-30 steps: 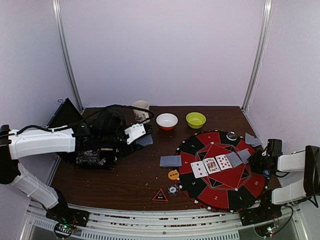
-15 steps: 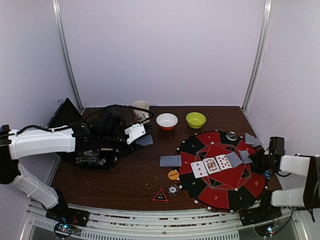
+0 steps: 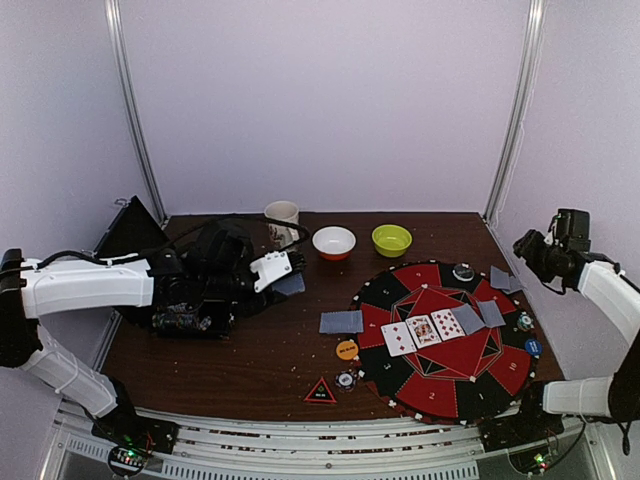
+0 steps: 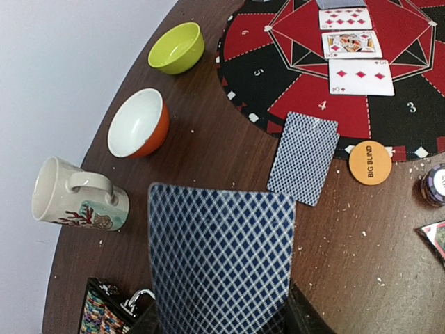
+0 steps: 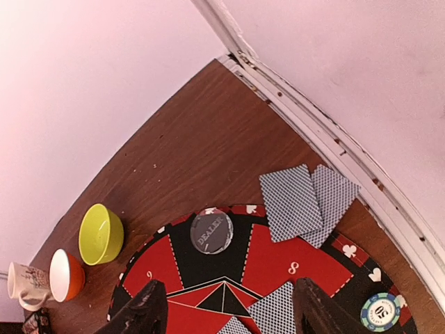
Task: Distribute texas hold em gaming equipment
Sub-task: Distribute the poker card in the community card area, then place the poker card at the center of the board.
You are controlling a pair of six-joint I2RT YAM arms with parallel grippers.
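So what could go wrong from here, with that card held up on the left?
The left tool grips the held card by its lower edge only; it might slip or land crooked. The mug and orange bowl stand close by, so a swing toward the mat could clip them. The right tool, open and empty, hangs above two overlapping cards; descending carelessly might scatter them.

Dark brown wooden table (image 3: pixel 250 350) is standing inside a pale lilac booth. The back wall (image 3: pixel 320 100) is closing off its far edge, while the left wall (image 3: pixel 50 120) and right wall (image 3: pixel 590 120) are flanking its sides. A left post (image 3: pixel 130 110) and a right post (image 3: pixel 520 100), both metal, are rising at the far corners. A ribbed aluminium rail (image 3: pixel 300 425) is running along the near edge. Soft, even light is washing the walls.
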